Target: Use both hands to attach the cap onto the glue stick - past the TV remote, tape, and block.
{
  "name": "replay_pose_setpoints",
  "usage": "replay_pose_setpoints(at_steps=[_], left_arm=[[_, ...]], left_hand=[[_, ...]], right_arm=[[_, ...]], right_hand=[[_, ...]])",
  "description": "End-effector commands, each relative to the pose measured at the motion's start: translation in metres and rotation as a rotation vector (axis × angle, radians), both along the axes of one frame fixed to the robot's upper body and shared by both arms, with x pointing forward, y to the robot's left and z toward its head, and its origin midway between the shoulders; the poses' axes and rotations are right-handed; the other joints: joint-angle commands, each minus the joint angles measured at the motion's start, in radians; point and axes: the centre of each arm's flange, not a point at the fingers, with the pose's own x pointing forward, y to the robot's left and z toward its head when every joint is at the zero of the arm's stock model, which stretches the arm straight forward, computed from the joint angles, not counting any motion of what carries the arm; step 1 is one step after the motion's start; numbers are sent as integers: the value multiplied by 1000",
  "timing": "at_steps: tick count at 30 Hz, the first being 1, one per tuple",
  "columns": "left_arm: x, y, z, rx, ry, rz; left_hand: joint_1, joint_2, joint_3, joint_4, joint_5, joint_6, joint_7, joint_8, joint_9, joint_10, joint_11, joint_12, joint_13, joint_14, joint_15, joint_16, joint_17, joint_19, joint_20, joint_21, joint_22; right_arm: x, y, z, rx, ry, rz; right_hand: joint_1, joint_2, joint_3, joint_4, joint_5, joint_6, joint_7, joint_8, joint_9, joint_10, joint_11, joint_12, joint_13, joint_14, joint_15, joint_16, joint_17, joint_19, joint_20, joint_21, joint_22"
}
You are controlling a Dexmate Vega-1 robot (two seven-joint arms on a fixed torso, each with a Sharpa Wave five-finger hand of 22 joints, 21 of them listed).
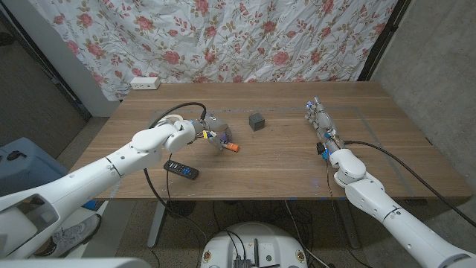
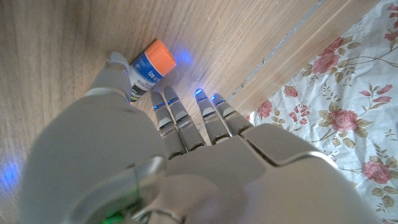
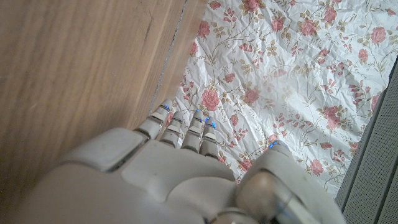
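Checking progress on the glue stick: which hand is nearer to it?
Left. The left hand is at the glue stick, touching it; the right hand is far across the table.

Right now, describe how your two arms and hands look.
Both arms are glossy white with rounded shells. The left hand and right hand are silver-grey metal, with small blue lights glowing at the fingertips. A black cable loops over the left forearm; another trails from the right wrist across the table.
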Motion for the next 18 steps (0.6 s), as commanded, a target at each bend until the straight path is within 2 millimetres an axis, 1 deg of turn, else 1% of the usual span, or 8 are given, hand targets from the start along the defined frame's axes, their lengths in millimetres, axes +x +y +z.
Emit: replay_pose_setpoints(at_steps=[1, 3, 11, 13, 18], left_arm=[[-3, 2, 9, -38, 28, -1], [-4, 4, 11, -44, 34, -3], [-6, 10, 16, -67, 44, -4], [-6, 12, 17, -74, 56, -6], [-7, 19, 19, -118, 84, -18]], left_hand=[[-39, -11, -17, 6, -8, -10, -2, 7, 1, -30, 1, -1, 2, -17, -125, 2, 5, -16, -1, -1, 0], [-55, -18, -24, 9, -9, -21, -2, 7, 1, -43, 1, 0, 1, -30, -118, 1, 4, -25, -3, -2, 0], [-91, -23, -33, 13, -8, -72, 10, 2, -1, -113, 4, -5, -3, -83, -96, -2, 3, -50, -1, -1, 0], [-106, -20, -35, 15, -7, -92, 11, 3, -3, -156, 5, -8, -5, -119, -86, -5, 2, -61, -6, 0, 0], [-142, -15, -41, 21, -8, -135, 13, -1, -5, -221, 8, -9, -9, -171, -68, -5, 0, -86, -7, -2, 0]], right_arm=[[1, -1, 1, -1, 5, 6], [1, -1, 2, -5, 8, 8], [2, -2, 2, -3, 14, 5], [2, -2, 2, -4, 16, 1], [2, -1, 1, -2, 18, -5]], right_hand=[[4, -1, 8, 2, 3, 5, -7, 1, 0, -1, 6, 4, 3, -1, 8, -1, 0, 0, 6, -4, 3], [2, -3, 7, 3, 3, 2, -8, 0, 0, -6, 7, 2, 3, -8, 2, -4, 1, -2, 6, -5, 3], [-4, -5, 5, 5, 3, -6, -5, -4, 0, -10, 9, 2, 3, -11, 2, -5, 2, -7, 2, -6, 3], [-5, -5, 5, 5, 3, -7, -6, -3, 0, -10, 10, 2, 3, -11, 2, -5, 2, -7, 1, -6, 3], [-6, -5, 5, 5, 3, -7, -6, -4, 0, -12, 8, 2, 3, -12, 2, -6, 2, -7, 1, -6, 3]])
